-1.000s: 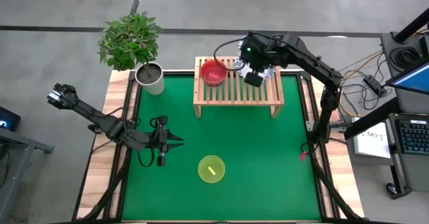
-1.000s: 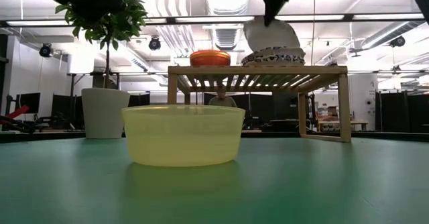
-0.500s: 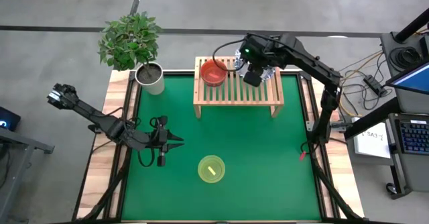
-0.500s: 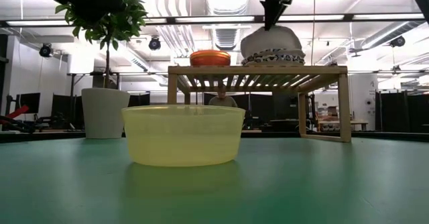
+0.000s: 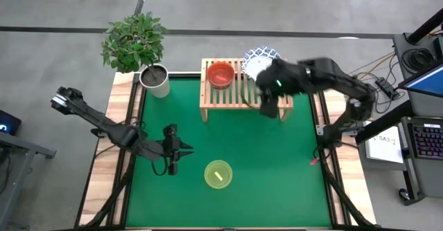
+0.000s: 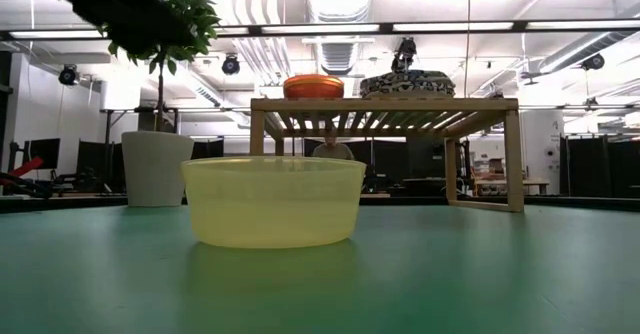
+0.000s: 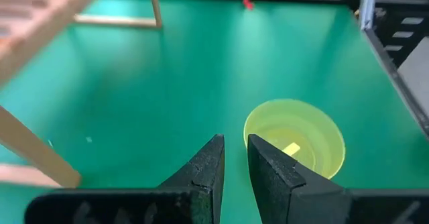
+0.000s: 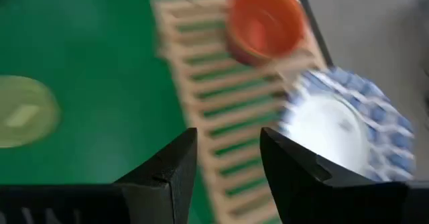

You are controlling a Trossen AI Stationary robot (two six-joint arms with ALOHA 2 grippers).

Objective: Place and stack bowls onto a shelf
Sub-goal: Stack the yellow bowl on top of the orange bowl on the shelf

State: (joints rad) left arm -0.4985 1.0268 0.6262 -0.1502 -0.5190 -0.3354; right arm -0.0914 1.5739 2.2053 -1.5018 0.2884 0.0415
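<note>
On the slatted wooden shelf (image 5: 246, 91) at the table's far side stand a red bowl (image 5: 220, 73) and, at its far right corner, a white bowl with a blue patterned rim (image 5: 259, 60); both rest on their bases on the shelf top (image 6: 385, 102). A yellow-green bowl (image 5: 218, 174) stands on the green mat near the front. My right gripper (image 5: 268, 108) hovers open over the shelf's near right edge, clear of the bowls. My left gripper (image 5: 173, 166) hovers well above the mat just left of the yellow-green bowl (image 7: 295, 143), its fingers a narrow gap apart with nothing between them.
A potted plant in a grey pot (image 5: 156, 81) stands at the table's far left corner, left of the shelf. Bare green mat (image 5: 277, 169) spreads between the shelf and the front edge. A person shows far behind the shelf (image 6: 330, 146).
My right gripper has opened and let go of the white bowl, which has dropped from a tilt above the shelf's right end to lie level there. The gripper then drew back toward the table's near edge. My left gripper has barely moved.
</note>
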